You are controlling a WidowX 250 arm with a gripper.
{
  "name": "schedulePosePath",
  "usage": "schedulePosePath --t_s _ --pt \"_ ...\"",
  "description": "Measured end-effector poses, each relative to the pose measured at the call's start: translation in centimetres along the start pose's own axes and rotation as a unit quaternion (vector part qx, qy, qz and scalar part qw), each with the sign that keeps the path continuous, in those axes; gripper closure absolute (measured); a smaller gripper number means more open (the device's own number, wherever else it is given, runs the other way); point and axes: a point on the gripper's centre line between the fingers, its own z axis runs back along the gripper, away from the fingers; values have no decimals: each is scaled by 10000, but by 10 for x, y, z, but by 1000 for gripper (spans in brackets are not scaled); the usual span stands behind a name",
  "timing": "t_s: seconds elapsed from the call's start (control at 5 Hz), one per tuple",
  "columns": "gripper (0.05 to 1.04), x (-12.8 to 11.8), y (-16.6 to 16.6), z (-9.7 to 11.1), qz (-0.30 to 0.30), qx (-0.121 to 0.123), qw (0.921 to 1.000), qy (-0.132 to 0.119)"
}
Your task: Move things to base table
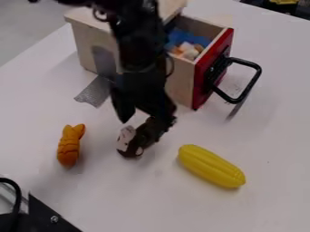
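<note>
Black arm (134, 43) in from top edge; end effector (145, 121) hanging down, spread apart.

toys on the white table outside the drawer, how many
3: the orange toy at the left, the white-and-dark toy close by the gripper near the middle, and the yellow toy at the lower right. The gripper may hide more.

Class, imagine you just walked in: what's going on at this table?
A black robot arm has its claw open, low over the table at a small dark-and-pale toy; whether they touch is hard to tell. An orange toy and a ridged yellow one lie on the table. The red-fronted drawer stands open, with blue, orange and white things inside.
</note>
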Motion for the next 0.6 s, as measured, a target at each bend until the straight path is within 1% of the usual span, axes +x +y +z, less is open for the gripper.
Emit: schedulePosePath --t_s 0.2,0.4,0.6 --pt "83 -12 10 -23 64 -55 9998 193" --pt "132 -16 10 -42 108 -59 9989 457" --pt "392 -7 9 -45 131 -27 9990 416"
